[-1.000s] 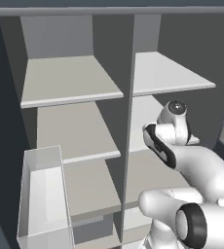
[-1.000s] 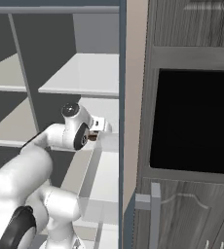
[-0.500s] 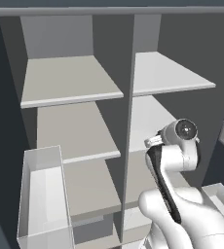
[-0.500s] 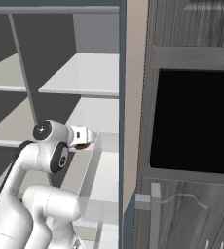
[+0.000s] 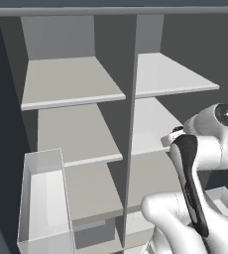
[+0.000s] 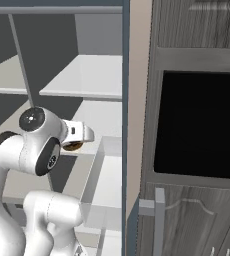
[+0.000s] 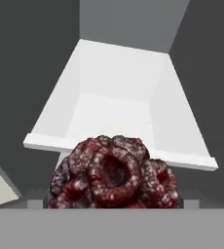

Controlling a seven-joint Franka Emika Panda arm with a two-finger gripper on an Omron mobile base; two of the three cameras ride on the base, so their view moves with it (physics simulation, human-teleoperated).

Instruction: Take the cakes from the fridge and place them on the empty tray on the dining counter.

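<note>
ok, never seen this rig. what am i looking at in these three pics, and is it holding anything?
It's a rendered kitchen. A white robot arm on a driving base reaches into an open fridge with pale shelves. Two pictures come from cameras on the base, behind the arm to its left and right; the right one also shows grey wood cabinets beside the fridge. The third looks along the hand. It shows a dark red, round, bumpy cake very close in front, with a shelf behind it. The hand is closed on the cake, so the cake is gripped.

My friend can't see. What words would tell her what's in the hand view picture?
A bumpy, dark red-brown round cake sits very close at the bottom of the picture. Behind it, a pale grey fridge shelf stretches back between dark walls.
</note>
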